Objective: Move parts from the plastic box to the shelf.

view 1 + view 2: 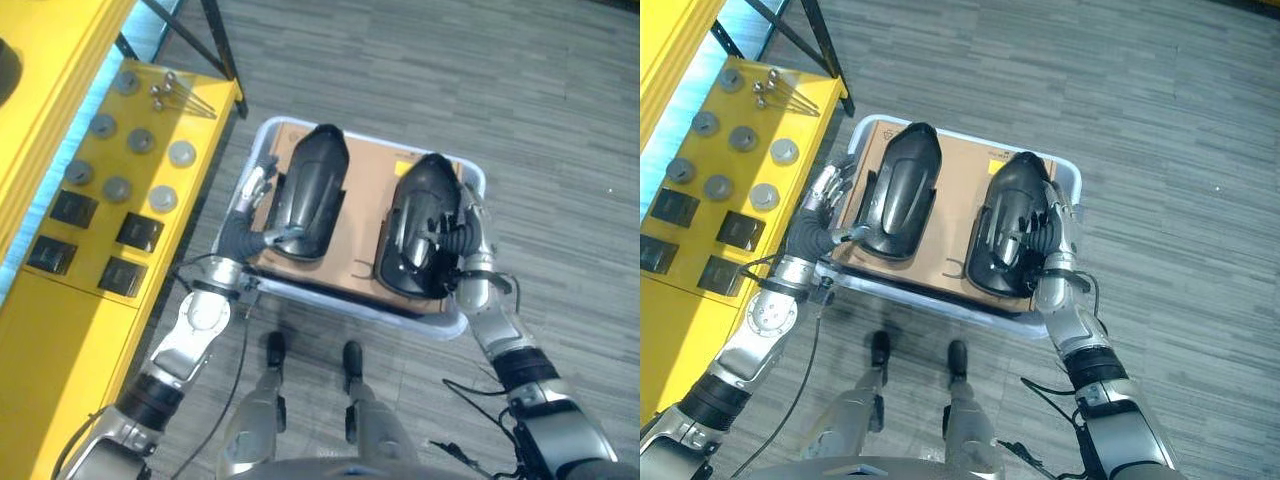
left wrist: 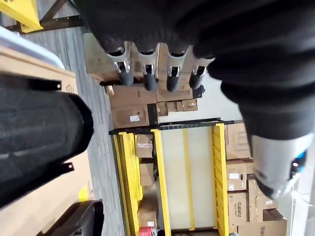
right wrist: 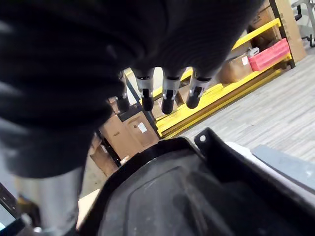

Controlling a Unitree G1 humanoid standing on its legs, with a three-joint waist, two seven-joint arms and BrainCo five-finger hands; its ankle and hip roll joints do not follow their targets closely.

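Two black moulded parts lie side by side on a cardboard sheet (image 1: 366, 190) inside the pale plastic box (image 1: 352, 303). My left hand (image 1: 252, 200) is at the box's left wall, open, fingers (image 2: 147, 73) straight and thumb against the edge of the left part (image 1: 310, 195). That part also fills the side of the left wrist view (image 2: 39, 142). My right hand (image 1: 468, 226) is at the box's right wall, open, its straight fingers (image 3: 167, 93) resting along the right part (image 1: 412, 228), whose shell lies just under the hand (image 3: 172, 196).
The yellow shelf (image 1: 60, 340) stands to my left, right beside the box. On it lie several grey discs (image 1: 163, 198), black square pieces (image 1: 139, 231) and some bolts (image 1: 165, 93). A black frame leg (image 1: 222, 40) stands behind the shelf corner. Grey floor surrounds the box.
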